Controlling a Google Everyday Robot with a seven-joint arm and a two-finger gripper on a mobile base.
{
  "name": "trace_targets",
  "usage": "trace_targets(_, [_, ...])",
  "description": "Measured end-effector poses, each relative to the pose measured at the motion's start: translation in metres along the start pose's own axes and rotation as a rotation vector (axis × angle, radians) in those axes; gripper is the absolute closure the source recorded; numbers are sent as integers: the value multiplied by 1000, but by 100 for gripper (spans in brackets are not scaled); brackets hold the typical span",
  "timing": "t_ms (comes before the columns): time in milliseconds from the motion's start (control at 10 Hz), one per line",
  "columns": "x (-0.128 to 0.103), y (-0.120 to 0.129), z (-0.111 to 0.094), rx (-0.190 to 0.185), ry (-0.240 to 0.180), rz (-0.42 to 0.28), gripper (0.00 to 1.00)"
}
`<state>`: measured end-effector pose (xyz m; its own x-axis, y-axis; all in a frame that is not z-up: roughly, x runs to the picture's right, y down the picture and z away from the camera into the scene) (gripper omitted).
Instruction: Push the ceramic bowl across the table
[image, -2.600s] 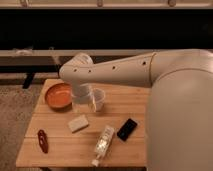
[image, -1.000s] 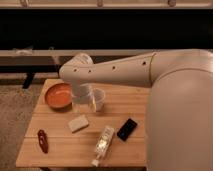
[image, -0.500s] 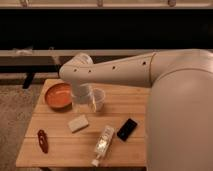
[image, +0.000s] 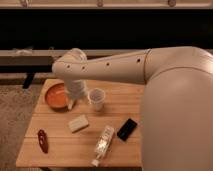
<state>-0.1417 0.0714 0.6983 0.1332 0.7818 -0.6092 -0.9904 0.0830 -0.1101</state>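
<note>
The orange ceramic bowl (image: 55, 95) sits at the back left of the light wooden table (image: 60, 145). My white arm reaches in from the right, and its wrist hangs down over the bowl's right rim. My gripper (image: 71, 103) is raised at the bowl's right edge, between the bowl and the small translucent plastic cup (image: 96, 99). The arm hides the bowl's right side.
A tan sponge-like block (image: 78, 123) lies in front of the bowl. A red object (image: 42, 140) lies at the front left, a plastic bottle (image: 102, 144) on its side at the front middle, and a black phone (image: 127, 129) to its right. Carpet lies to the left of the table.
</note>
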Motion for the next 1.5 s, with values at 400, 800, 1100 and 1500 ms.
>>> trace_targets(400, [-62,80,-11,-28,-58,-79,35])
trace_targets(800, [-148,137,29,-65,-100,-131,35])
trace_targets(1100, [-166,154,73,-75,-78,-141,35])
trace_targets(1500, [-182,160,119,-78,-54,-138,35])
